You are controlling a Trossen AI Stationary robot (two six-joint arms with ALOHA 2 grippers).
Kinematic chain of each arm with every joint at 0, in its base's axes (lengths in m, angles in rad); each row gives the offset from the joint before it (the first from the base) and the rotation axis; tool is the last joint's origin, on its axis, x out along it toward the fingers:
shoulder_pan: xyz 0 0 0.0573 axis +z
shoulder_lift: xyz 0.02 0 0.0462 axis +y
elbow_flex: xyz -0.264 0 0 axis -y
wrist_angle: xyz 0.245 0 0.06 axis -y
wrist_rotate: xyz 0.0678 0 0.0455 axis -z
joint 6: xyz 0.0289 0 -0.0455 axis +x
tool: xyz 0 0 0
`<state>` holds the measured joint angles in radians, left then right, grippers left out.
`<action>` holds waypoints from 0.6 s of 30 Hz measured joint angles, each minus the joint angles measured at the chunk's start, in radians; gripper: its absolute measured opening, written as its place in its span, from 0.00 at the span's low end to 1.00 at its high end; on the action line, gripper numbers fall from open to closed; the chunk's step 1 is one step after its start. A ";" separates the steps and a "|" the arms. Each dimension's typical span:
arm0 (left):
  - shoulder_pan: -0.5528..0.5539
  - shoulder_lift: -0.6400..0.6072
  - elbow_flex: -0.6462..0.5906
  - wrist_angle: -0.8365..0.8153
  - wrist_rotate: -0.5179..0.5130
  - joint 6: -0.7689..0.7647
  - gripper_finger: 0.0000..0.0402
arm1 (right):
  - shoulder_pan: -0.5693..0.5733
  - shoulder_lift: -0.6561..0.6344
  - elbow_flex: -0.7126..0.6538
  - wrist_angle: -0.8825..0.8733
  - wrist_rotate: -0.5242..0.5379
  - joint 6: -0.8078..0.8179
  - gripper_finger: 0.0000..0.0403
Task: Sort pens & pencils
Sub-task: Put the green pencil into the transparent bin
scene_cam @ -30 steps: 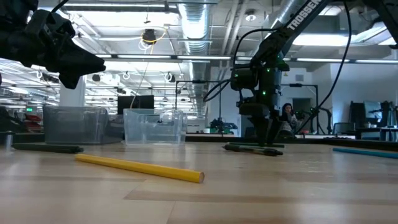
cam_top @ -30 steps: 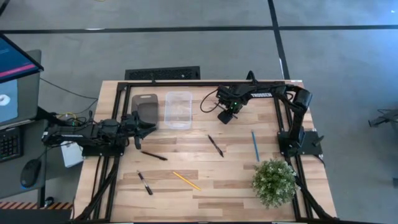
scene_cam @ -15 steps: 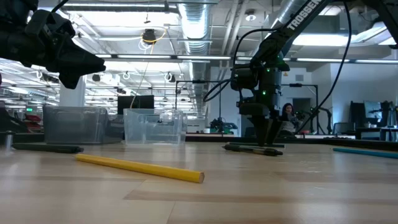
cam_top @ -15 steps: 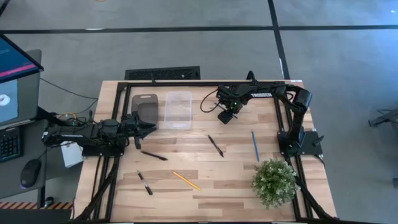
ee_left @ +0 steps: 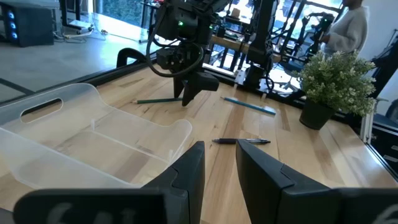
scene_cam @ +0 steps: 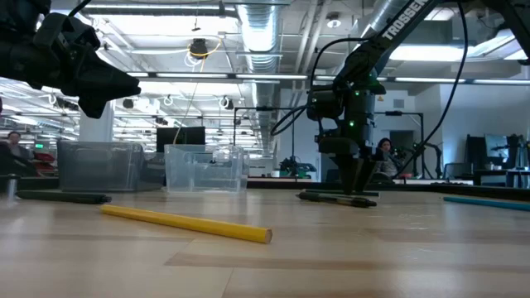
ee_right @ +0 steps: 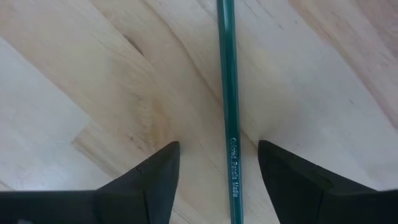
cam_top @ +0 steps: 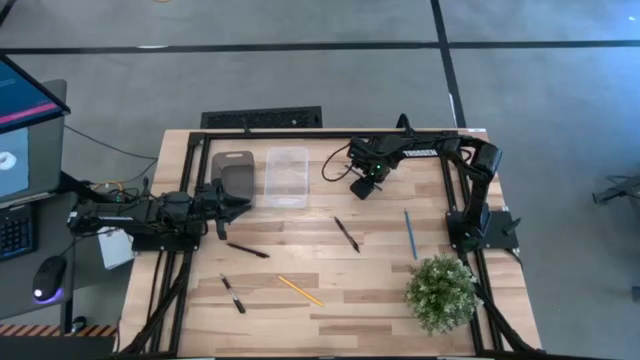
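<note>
- Nothing on the worktop (cam_top: 380, 300) has shifted over the last second; both arms hold the same poses, and only a person has come into sight at the far edge of the low view.
- Right gripper (cam_top: 361, 188) points down at the back of the worktop, its fingers (ee_right: 155, 177) spread open to either side of a dark green pencil (ee_right: 227, 93) that lies flat between them, not yet gripped.
- Left gripper (cam_top: 236, 203) hangs beside the grey bin (cam_top: 236, 172), fingers (ee_left: 189, 168) apart and empty.
- Sorting looks barely begun: the clear bin (cam_top: 286, 176) appears empty, and I cannot tell what the grey bin holds.
- Left loose on the wood: the blue pencil (cam_top: 409, 234) near the potted plant (cam_top: 441, 290), the yellow pencil (cam_top: 299, 290) toward the front, and three black pens, one mid-worktop (cam_top: 346, 233), one near the left arm (cam_top: 247, 250), one at the front (cam_top: 233, 294).
- By my reckoning, every piece remains to be binned.
</note>
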<state>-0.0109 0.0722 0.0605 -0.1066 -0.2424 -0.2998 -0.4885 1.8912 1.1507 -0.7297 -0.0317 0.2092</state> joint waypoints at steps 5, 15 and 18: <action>0.000 0.000 0.000 0.000 0.000 0.000 0.20 | 0.000 0.000 0.000 -0.002 0.000 -0.004 0.49; 0.000 0.000 0.000 0.000 0.000 0.000 0.20 | 0.001 0.000 0.000 -0.001 0.000 -0.007 0.26; 0.000 0.000 0.000 0.000 0.000 0.000 0.20 | 0.001 0.000 0.000 0.000 0.000 -0.008 0.21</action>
<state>-0.0109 0.0723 0.0605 -0.1066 -0.2424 -0.2996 -0.4877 1.8908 1.1507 -0.7295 -0.0314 0.2016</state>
